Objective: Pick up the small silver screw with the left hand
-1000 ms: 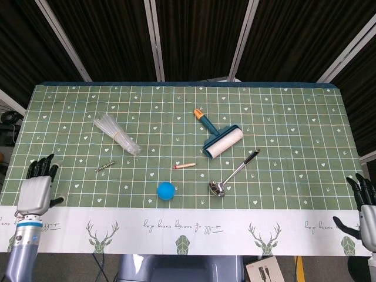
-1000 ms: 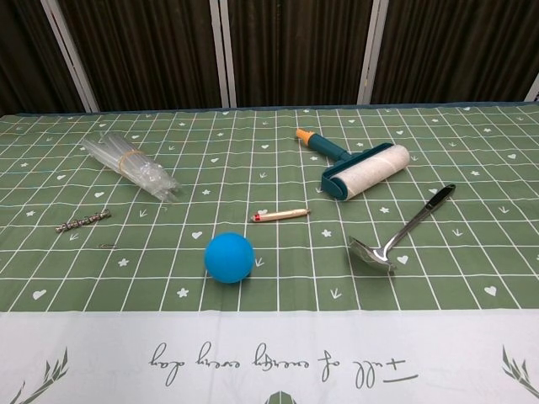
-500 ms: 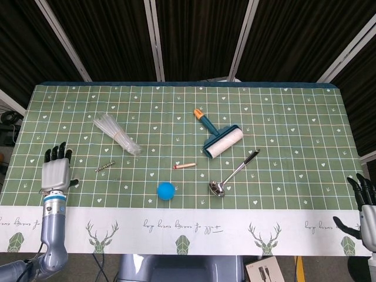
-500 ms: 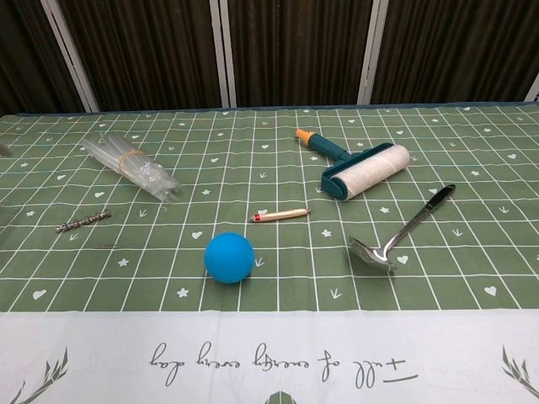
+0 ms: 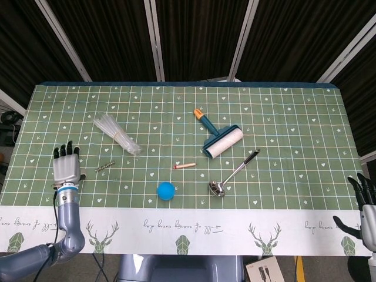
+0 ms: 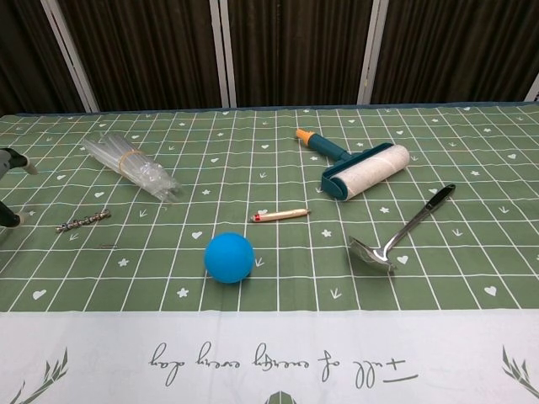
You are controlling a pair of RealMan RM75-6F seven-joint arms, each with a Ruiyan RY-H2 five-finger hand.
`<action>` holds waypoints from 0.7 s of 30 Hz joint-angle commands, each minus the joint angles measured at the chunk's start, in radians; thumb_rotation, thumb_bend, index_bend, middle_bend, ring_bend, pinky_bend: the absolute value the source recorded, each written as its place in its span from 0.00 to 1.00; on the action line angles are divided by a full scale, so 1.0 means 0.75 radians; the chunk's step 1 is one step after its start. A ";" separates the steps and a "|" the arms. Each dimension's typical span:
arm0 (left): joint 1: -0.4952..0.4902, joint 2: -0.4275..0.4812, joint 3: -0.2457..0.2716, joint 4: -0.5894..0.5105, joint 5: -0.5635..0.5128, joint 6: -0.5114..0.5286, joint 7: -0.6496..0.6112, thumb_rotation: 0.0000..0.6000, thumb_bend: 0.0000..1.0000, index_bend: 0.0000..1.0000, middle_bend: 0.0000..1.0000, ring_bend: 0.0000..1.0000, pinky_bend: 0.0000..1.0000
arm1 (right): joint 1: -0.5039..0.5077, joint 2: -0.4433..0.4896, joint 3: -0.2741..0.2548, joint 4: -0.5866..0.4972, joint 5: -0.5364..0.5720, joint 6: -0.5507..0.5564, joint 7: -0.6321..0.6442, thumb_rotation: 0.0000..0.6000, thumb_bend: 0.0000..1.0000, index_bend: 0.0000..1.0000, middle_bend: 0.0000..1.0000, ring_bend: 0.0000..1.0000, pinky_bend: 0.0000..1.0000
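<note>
Step in hand: the reach is well under way; nothing is held yet, and the screw lies untouched on the cloth.

Screw: the small silver screw (image 5: 105,167) sits in the left part of the head view, a little below the middle, on the green checked tablecloth (image 5: 282,129). In the chest view it shows at the left, mid-height (image 6: 82,221).

Long axis: it runs slantwise, its lower end toward the left edge of the frame and its upper end toward the right.

Left hand: the left hand (image 5: 66,168) stands at the far left of the head view, back of the hand to the camera, fingers upright and a little apart, holding nothing. Only its fingertips (image 6: 8,220) peep in at the left edge of the chest view.

Key relation: the screw lies to the right of that hand in the frame, at about the same height, near but not touching. The lower end of the screw is the end nearer the fingers.

Right hand: the right hand (image 5: 364,212) is at the bottom right corner, fingers apart and empty, well apart from the screw.

Nearer hand: the left, by a long way.

Neighbour: a bundle of clear plastic tubes (image 5: 116,134) lies just above and right of the screw, so I would guess the approach has to stay low and from the left.
</note>
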 commanded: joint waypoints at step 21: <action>-0.062 -0.125 0.042 0.117 -0.016 -0.027 0.013 1.00 0.32 0.21 0.00 0.00 0.00 | -0.003 0.003 -0.001 -0.006 -0.005 0.005 0.019 1.00 0.07 0.07 0.00 0.00 0.09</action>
